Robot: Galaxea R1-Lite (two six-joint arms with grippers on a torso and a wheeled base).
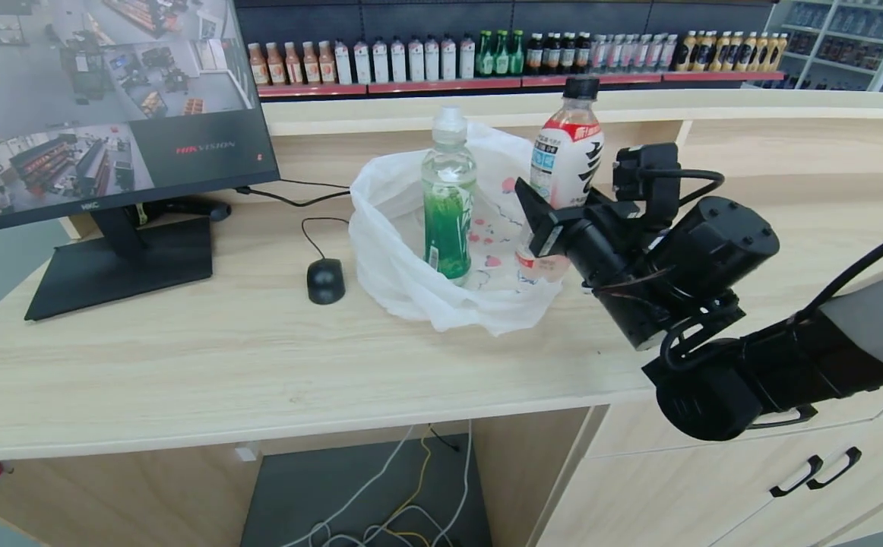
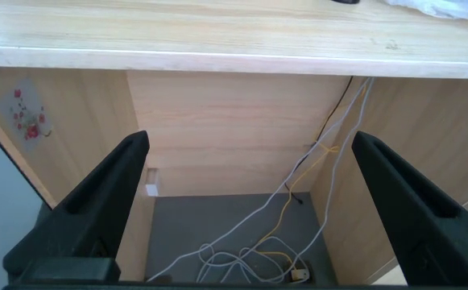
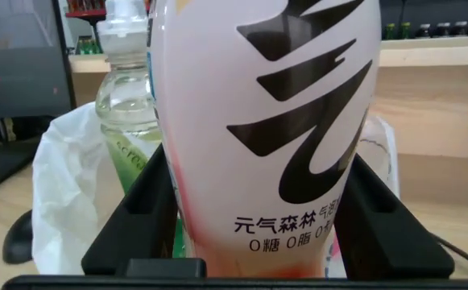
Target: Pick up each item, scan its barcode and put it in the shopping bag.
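Currently, the right tool [image 1: 554, 228] is clenched on the white-labelled bottle [image 1: 567, 156], gripping it low on the body. The black cap stands well above the fingers, and the bottle is upright or nearly so. The bottle sits at the rim of the shopping bag [image 1: 403, 273], on the side of the bag away from the mouse [image 1: 325, 280]. Its base is down at the level of the bag's crumpled plastic edge. Whether the base is inside the bag or just against the rim cannot be told. In the right wrist view the fingers [image 3: 137, 217] press the bottle's two flanks, with the bag behind it.

Inside the bag a green bottle [image 1: 449, 205] with a pale cap stands upright, just beside the held bottle but apart from it. The bag is open and rests on the wooden counter [image 1: 221, 357]. The mouse lies near the bag, and a monitor [image 1: 92, 99] on its flat stand is farther off on that same side. Behind the bag, past the counter's raised back, a shelf of bottles [image 1: 487, 57] runs across.

The left tool [image 2: 250, 161] hangs lower than the bag, about level with the counter top. Its jaws are spread wide and hold nothing, and they face the recess where loose cables [image 2: 250, 258] lie.
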